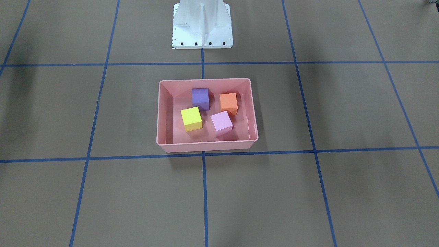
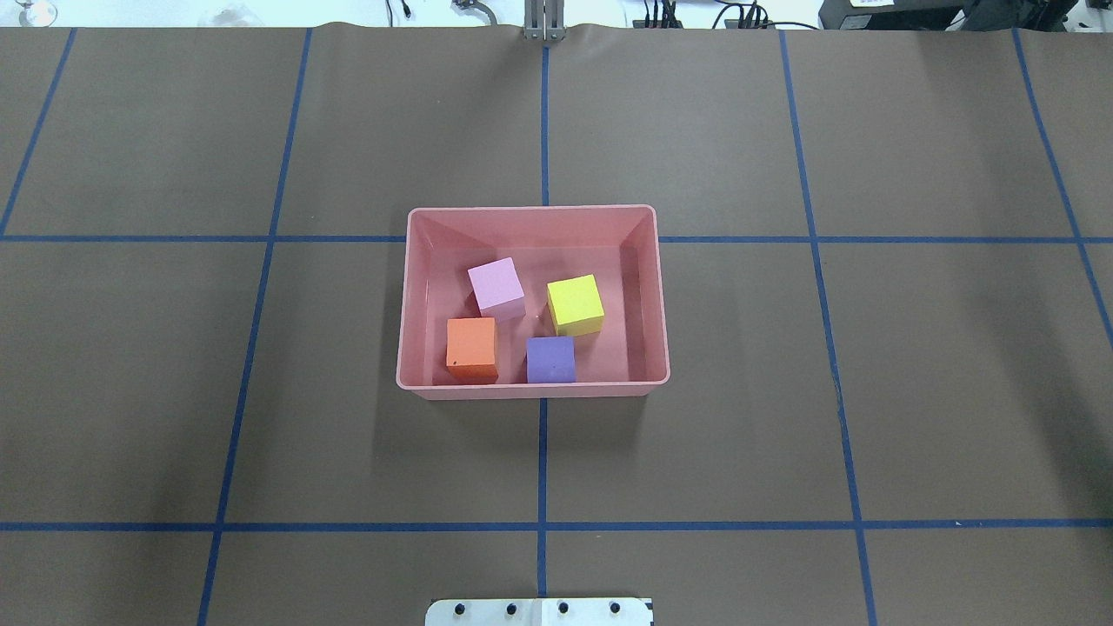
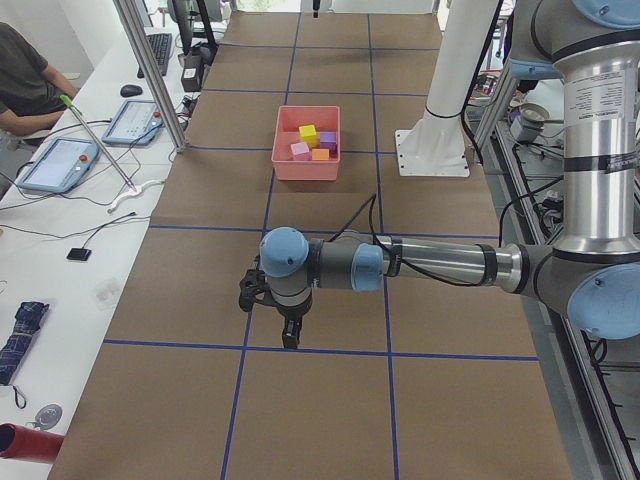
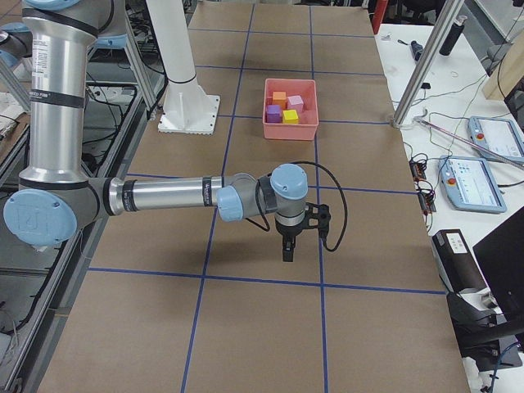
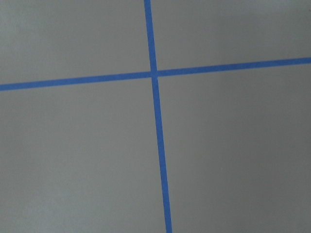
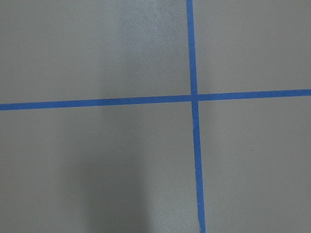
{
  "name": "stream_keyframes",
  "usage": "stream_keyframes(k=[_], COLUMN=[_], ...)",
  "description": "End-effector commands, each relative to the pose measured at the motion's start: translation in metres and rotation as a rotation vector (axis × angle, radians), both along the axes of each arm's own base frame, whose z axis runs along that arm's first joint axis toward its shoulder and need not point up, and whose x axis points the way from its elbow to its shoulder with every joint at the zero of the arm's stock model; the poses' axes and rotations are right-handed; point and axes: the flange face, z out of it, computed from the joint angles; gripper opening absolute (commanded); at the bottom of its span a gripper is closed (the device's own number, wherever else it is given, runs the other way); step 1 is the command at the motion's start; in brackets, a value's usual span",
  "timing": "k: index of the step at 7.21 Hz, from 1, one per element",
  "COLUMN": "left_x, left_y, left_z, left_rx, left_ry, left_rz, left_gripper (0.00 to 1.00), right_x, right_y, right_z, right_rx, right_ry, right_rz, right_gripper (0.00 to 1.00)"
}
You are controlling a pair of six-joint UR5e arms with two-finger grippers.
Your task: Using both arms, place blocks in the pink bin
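Note:
The pink bin [image 2: 532,388] sits at the table's middle and also shows in the front view [image 1: 205,146]. Inside it lie the yellow block [image 2: 575,303], the purple block [image 2: 550,358], the pale pink-lilac block [image 2: 496,287] and the orange block [image 2: 471,344]. My left gripper [image 3: 289,338] shows only in the left side view, far from the bin, pointing down over bare table. My right gripper [image 4: 287,252] shows in the right side view and at the top edge of the left side view, likewise far from the bin. I cannot tell whether either is open or shut. Both wrist views show only table and blue tape.
The white pedestal base [image 1: 202,25] stands behind the bin. Blue tape lines [image 2: 542,452] grid the brown table. Side benches hold tablets [image 3: 58,164] and cables; an operator [image 3: 22,80] sits at the left bench.

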Motion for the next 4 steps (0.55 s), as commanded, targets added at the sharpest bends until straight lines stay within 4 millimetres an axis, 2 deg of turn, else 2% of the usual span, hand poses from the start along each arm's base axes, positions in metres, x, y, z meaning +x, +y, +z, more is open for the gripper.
stream_keyframes(k=[1, 2, 4], left_x=[0.0, 0.001, 0.001], left_y=[0.006, -0.004, -0.005], left_z=[-0.003, -0.006, -0.003], left_rx=[0.006, 0.014, 0.004], left_ry=[-0.006, -0.006, -0.008], left_rz=[-0.005, -0.005, -0.007], left_gripper=[1.0, 1.0, 1.0], right_x=[-0.013, -0.02, -0.017], right_y=[-0.026, -0.03, -0.018], right_z=[0.004, 0.001, -0.001], right_rx=[-0.018, -0.038, -0.045], right_ry=[-0.001, 0.0, -0.021], right_rz=[-0.024, -0.038, -0.038], right_gripper=[1.0, 1.0, 1.0])
